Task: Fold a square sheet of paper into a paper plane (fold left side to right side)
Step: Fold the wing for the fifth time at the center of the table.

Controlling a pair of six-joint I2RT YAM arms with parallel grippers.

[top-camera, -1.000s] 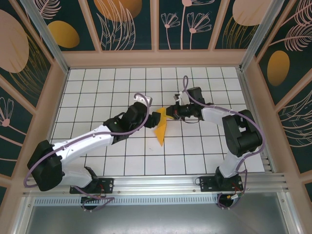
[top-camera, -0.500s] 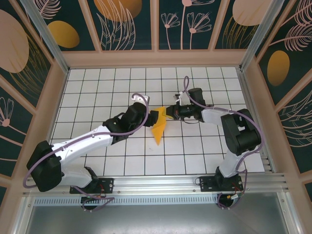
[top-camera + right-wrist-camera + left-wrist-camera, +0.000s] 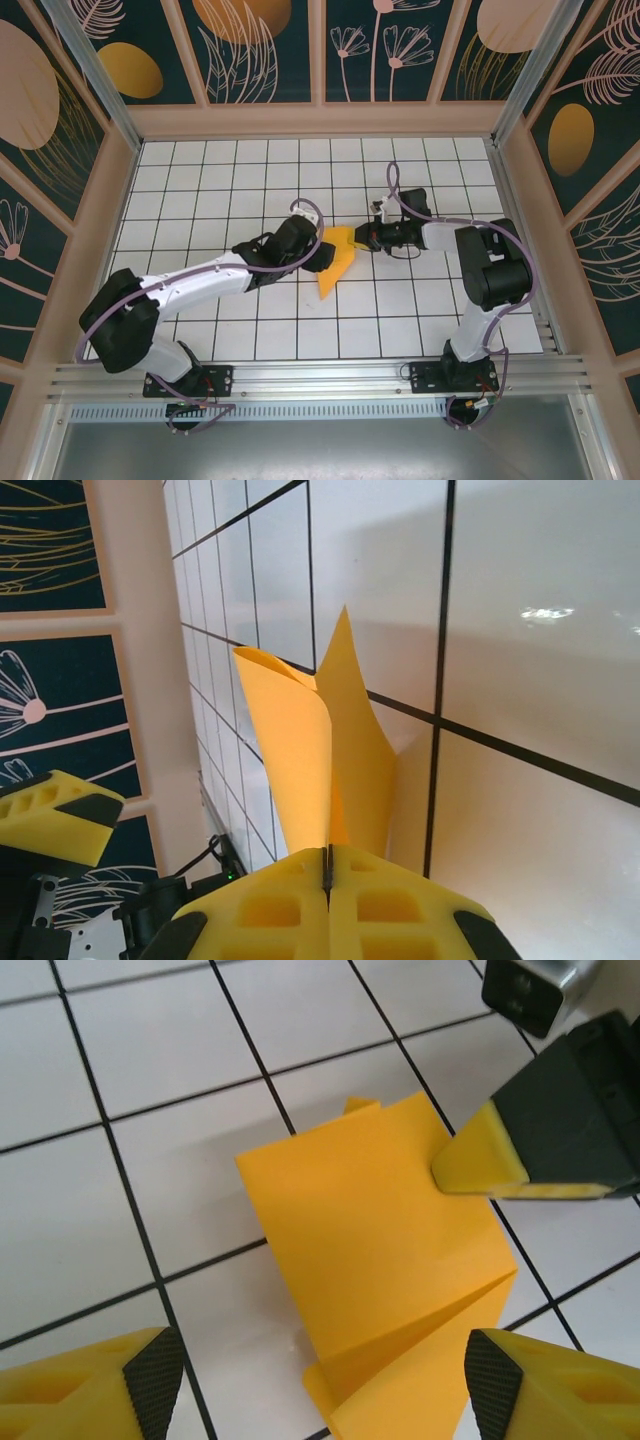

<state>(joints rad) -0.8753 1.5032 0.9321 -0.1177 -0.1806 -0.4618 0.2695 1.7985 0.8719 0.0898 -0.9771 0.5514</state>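
The square sheet of paper (image 3: 336, 266) lies mid-floor, orange-yellow, folded into a creased pointed shape with its tip toward the near edge. My right gripper (image 3: 360, 238) is shut on its upper right edge. In the right wrist view the paper (image 3: 298, 748) rises curled out of the closed right gripper (image 3: 327, 866). In the left wrist view my left gripper (image 3: 320, 1385) is open, one fingertip (image 3: 110, 1380) left of the paper (image 3: 370, 1230) and the other over its right corner, touching nothing I can see. The right gripper's fingers (image 3: 480, 1163) pinch the paper's far right edge.
The floor is white tile with dark grid lines (image 3: 200, 190). Wooden frame and dark floral wall panels (image 3: 320, 110) close in three sides. An aluminium rail (image 3: 320, 375) with both arm bases runs along the near edge. The left gripper's finger (image 3: 55, 815) shows beyond the paper.
My left gripper has come down, now straddling the paper's lower part. The right gripper has shifted slightly right with the paper's top edge, spreading the upper flap.
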